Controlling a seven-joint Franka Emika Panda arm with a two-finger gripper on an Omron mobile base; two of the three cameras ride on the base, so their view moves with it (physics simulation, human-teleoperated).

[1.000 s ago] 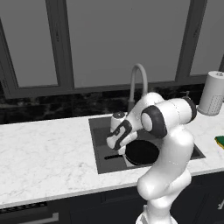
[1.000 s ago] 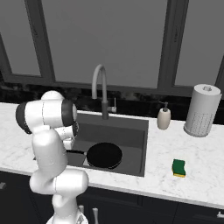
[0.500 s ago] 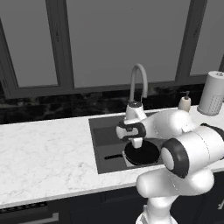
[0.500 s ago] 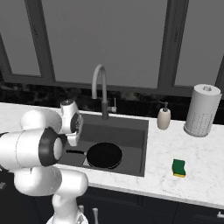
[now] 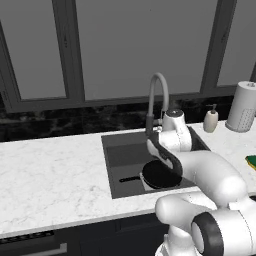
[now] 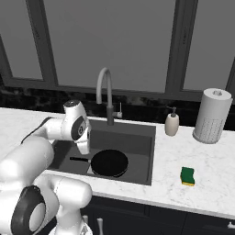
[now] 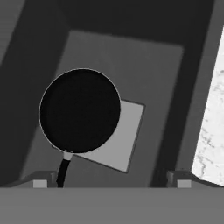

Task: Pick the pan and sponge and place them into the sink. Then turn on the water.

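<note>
you've got the pan (image 6: 109,162) sitting flat in the sink (image 6: 142,151), the gripper (image 7: 111,178) above it with jaws wide and empty, the sponge (image 6: 187,176) on the counter (image 6: 209,183).

We record a white marble-patterned surface (image 6: 202,186) running the full width of the kitchen, grey-veined and evenly lit. Behind it we note a low backsplash (image 5: 60,125) of black stone with pale flecks. Above the backsplash stands a row of large window panes (image 6: 114,41), flat grey and opaque, divided by dark grey upright frames (image 5: 65,50) and closed below by a dark sill. Beneath the surface we observe dark cabinet fronts (image 6: 137,220); a pale bar handle (image 5: 45,248) shows at the lower left of the left base view. Lighting is diffuse, with no hard shadows seen.
</note>
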